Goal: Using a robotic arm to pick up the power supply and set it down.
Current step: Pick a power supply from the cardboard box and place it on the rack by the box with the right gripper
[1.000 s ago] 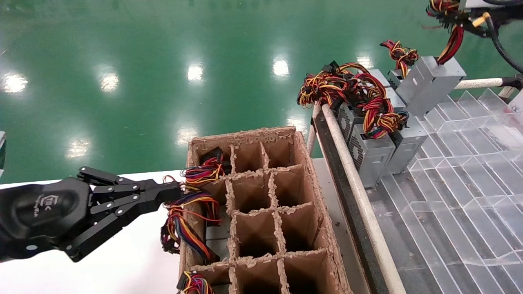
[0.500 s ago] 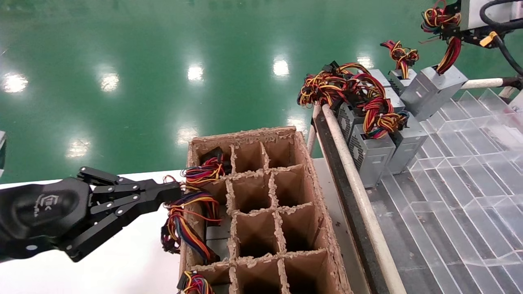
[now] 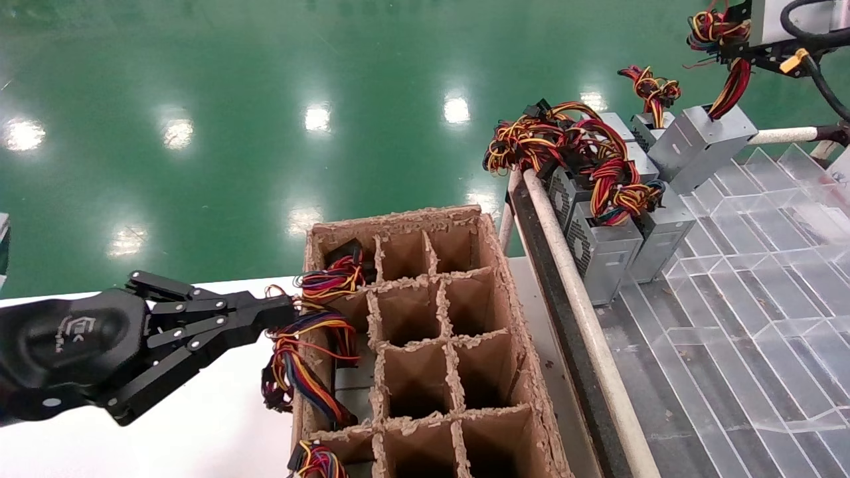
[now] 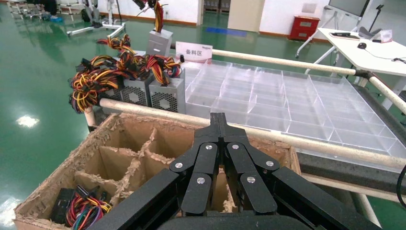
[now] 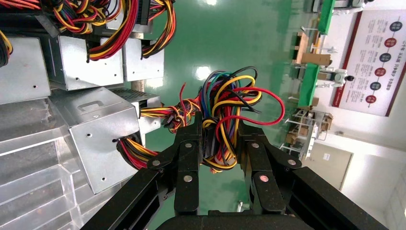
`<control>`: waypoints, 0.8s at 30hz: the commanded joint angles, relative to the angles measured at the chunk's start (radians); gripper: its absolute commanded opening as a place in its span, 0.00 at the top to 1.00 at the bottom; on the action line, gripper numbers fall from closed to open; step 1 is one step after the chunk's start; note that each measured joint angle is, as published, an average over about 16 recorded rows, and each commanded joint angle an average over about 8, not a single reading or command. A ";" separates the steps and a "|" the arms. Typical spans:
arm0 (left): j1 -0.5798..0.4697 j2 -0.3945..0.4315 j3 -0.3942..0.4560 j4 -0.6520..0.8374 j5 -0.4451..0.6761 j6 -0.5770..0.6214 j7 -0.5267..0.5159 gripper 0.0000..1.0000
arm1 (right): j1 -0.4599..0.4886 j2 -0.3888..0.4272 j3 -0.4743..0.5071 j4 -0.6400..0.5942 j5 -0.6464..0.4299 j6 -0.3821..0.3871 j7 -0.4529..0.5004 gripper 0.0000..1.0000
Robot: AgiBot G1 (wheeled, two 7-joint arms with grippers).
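The power supply (image 3: 700, 143), a grey metal box, hangs tilted at the far right over the clear divider tray (image 3: 764, 279). Its red, yellow and black wire bundle (image 3: 727, 79) runs up into my right gripper (image 3: 737, 33). In the right wrist view the right gripper (image 5: 218, 129) is shut on that bundle (image 5: 230, 105), with the grey box (image 5: 95, 134) hanging beside other units. My left gripper (image 3: 282, 309) is shut and holds nothing. It sits at the left side of the cardboard grid box (image 3: 412, 332), and its fingertips (image 4: 219, 120) are pressed together just outside the rim.
Several more grey power supplies (image 3: 597, 245) with tangled wires stand against the white pipe rail (image 3: 578, 292). Wire bundles (image 3: 312, 358) fill the cardboard box's left cells. A white table (image 3: 199, 431) lies under the left arm, with green floor beyond it.
The right gripper has come down a little, lowering the hanging power supply slightly toward the tray. The left arm has not moved.
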 commanded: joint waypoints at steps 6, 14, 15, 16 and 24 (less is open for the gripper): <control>0.000 0.000 0.000 0.000 0.000 0.000 0.000 1.00 | 0.011 0.000 -0.022 0.024 -0.030 -0.050 -0.043 1.00; 0.000 0.000 0.000 0.000 0.000 0.000 0.000 1.00 | 0.029 -0.019 -0.079 0.080 -0.111 -0.146 -0.202 1.00; 0.000 0.000 0.000 0.000 0.000 0.000 0.000 1.00 | 0.032 -0.022 -0.086 0.086 -0.122 -0.150 -0.228 1.00; 0.000 0.000 0.000 0.000 0.000 0.000 0.000 1.00 | 0.036 -0.023 -0.093 0.091 -0.132 -0.152 -0.255 1.00; 0.000 0.000 0.000 0.000 0.000 0.000 0.000 1.00 | 0.054 -0.026 -0.118 0.083 -0.175 -0.104 -0.444 1.00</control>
